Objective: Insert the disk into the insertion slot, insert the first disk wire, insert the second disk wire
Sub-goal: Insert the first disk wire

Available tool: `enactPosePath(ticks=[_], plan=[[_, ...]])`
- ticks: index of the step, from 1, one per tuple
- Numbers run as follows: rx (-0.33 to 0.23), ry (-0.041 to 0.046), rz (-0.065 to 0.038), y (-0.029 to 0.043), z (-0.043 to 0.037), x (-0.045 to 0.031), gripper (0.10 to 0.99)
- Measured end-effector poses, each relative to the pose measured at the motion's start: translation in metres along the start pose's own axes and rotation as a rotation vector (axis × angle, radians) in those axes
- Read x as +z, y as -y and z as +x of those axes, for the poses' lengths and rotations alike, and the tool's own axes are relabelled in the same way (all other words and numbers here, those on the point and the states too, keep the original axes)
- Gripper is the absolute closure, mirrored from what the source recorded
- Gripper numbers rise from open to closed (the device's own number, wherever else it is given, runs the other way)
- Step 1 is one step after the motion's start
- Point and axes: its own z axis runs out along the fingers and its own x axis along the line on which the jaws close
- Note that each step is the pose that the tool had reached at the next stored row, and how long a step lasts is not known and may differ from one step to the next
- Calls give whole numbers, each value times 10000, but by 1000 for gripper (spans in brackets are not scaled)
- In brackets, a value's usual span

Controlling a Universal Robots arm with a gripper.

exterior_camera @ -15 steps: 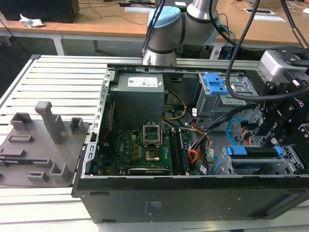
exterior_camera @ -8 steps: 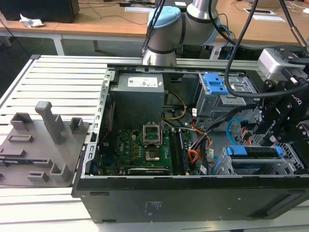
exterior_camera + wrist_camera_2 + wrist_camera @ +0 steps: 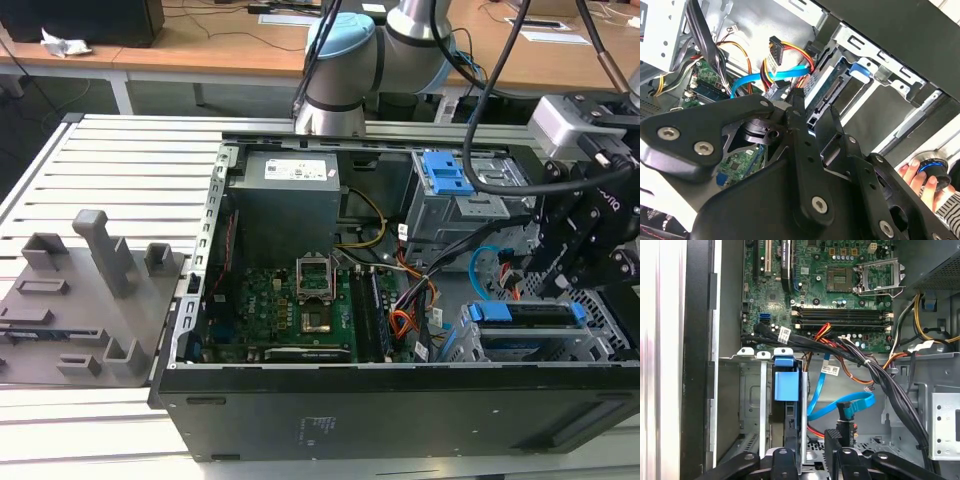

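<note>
Slatted aluminium worktop [image 3: 130, 170] carries a black open computer case [image 3: 400, 410] lying on its side. A grey plastic fixture block [image 3: 100, 255] lies at the exterior view's left. Wooden desks stand in the far background.

Disk: the silver hard drive in its bright blue plastic carrier frame [image 3: 525, 313] sits in the grey perforated sheet-metal drive cage [image 3: 604, 322], at the near corner of the case on the exterior view's right. A larger grey cage with a blue ribbed latch [image 3: 445, 172] stands farther back.

Claw [image 3: 810, 454]: hangs just above the seated disk. In both wrist views the fingers [image 3: 785, 460] stand apart with a gap, straddling the carrier's edge and clamping nothing; released.

First wire: the red, orange and black wire bundle with a small black plug [image 3: 776, 46] hangs loose in the second wrist view, apart from the disk's connector edge.

Second wire: the thin light-blue flat cable [image 3: 840, 407] loops between the green motherboard [image 3: 290, 300] and the disk. Its dark plug lies just beside one claw finger in the first wrist view.

A person's hand [image 3: 919, 176] rests on a blue-ringed black knob [image 3: 935, 171] outside the case.
</note>
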Motion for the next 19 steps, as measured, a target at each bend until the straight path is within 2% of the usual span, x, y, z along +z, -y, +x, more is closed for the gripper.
enactPosePath(ticks=[11, 16, 19], plan=[[0, 0, 1, -2, -121, 0, 725], [0, -1, 0, -4, -211, -1, 725], [0, 0, 0, -4, -229, 0, 725]])
